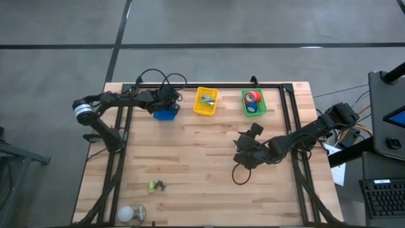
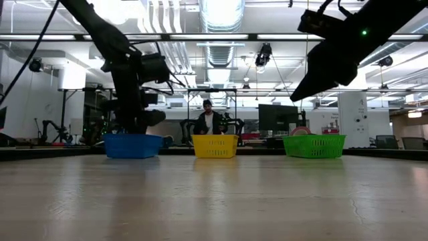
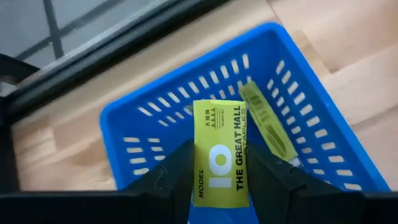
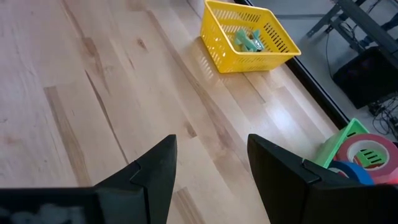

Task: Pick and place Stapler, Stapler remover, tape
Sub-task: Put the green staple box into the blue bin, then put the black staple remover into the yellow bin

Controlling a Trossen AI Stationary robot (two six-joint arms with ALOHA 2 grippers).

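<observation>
My left gripper hangs over the blue basket at the table's far left, shut on a yellow staple box printed "THE GREAT HALL". Inside that basket a second yellow staple box leans against the wall. The yellow basket holds a green staple remover. The green basket holds a red tape roll and a blue tape roll. My right gripper waits open over bare wood at mid-table, with nothing between its fingers. My left gripper pinches the staple box by its two long side edges, one finger on each. The fingers slant down from above and run along the box's length. The box is lifted clear, over the inside of the blue basket, its printed face toward the wrist camera.
A small yellow-green object lies on the near left of the table, and a clear round thing sits at the near edge. Black frame rails run along the sides and back. A person stands beyond the yellow basket.
</observation>
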